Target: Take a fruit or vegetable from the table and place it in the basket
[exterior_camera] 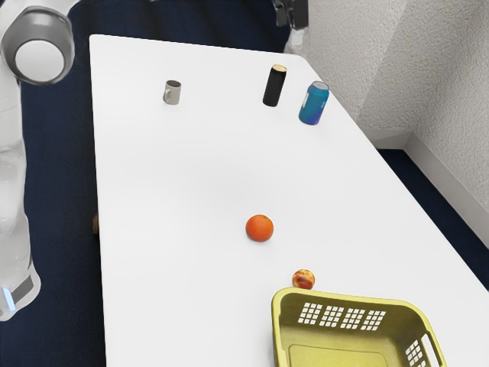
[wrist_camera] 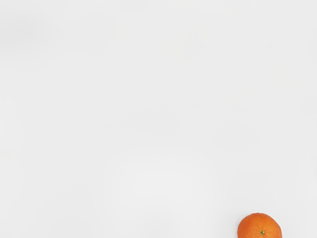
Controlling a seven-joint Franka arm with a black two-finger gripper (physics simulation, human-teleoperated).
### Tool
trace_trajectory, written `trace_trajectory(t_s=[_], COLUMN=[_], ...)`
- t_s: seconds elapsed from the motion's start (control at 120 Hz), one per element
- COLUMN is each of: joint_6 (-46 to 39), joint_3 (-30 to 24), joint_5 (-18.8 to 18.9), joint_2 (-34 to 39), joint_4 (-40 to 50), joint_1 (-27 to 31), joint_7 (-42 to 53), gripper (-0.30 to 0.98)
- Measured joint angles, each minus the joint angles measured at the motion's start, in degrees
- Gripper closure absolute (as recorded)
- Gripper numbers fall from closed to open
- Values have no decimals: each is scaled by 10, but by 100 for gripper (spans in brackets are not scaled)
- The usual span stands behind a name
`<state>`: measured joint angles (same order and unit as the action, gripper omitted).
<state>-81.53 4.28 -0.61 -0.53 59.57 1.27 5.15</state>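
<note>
At the top edge of the exterior view, part of my black gripper (exterior_camera: 293, 15) shows, high above the table; whether it is open or shut cannot be made out. An orange (exterior_camera: 260, 228) rests on the white table. A smaller red-and-yellow fruit (exterior_camera: 303, 279) lies close to the rim of the yellow-green basket (exterior_camera: 351, 297), which stands at the exterior view's lower right and is cut off by the lower edge. The basket's visible inside holds nothing. In the wrist view, the orange (wrist_camera: 259, 229) is partly visible on the tabletop, well off to one side of my hand.
On the white table (exterior_camera: 176, 183), a grey mug (exterior_camera: 173, 92), a black cylinder (exterior_camera: 274, 86) and a blue can (exterior_camera: 314, 103) stand toward the far end. A textured wall (exterior_camera: 435, 84) rises beyond the table at the exterior view's right.
</note>
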Motion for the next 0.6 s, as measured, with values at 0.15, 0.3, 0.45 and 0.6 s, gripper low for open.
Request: trace_trajectory(t_s=[0.15,0.3,0.45,0.6], joint_6=[15,17,-3,-19], joint_3=[-41,-44,-47,-47], joint_5=[18,22,18,19], joint_2=[-24,-66,-119,-129], joint_4=[-22,-4,5,9], joint_1=[18,-26,-40,-69], joint_7=[2,3,4,6], gripper=[0,0,0,0])
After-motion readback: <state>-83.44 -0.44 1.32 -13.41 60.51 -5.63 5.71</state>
